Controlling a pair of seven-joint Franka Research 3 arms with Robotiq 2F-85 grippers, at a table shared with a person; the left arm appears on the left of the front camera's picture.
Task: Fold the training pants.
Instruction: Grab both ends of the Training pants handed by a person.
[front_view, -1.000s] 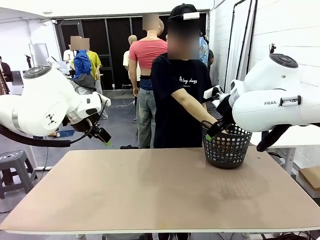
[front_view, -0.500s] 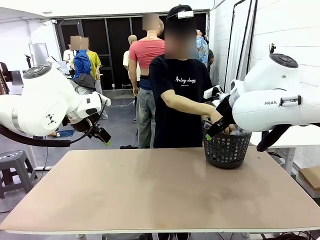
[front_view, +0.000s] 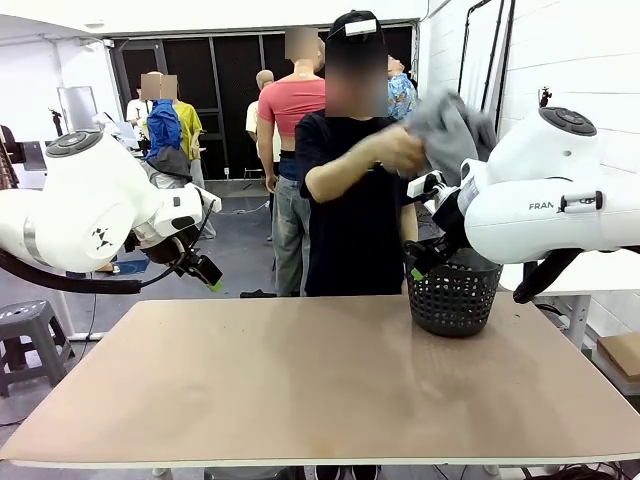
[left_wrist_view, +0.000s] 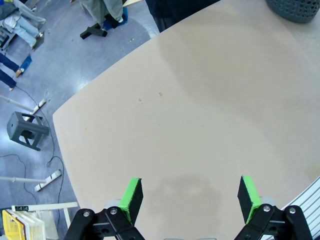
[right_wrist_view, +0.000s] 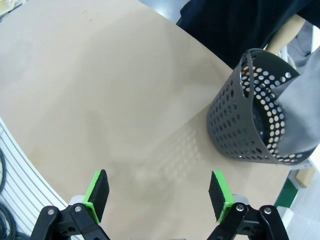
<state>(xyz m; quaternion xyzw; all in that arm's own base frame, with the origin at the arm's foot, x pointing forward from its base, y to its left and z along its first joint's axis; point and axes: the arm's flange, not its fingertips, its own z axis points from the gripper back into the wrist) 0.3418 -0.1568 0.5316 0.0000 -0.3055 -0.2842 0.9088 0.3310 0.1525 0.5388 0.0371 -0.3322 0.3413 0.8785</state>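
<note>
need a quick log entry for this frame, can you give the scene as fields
pants: grey, lifted by hand, lower end in basket
hand: person's, gripping pants at chest height
basket: black, far right of table
left fingers: open, above table
right fingers: open, above table near basket

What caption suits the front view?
A person's hand holds light grey jersey training pants above a black mesh plastic basket; the left gripper and right gripper hover open.
</note>
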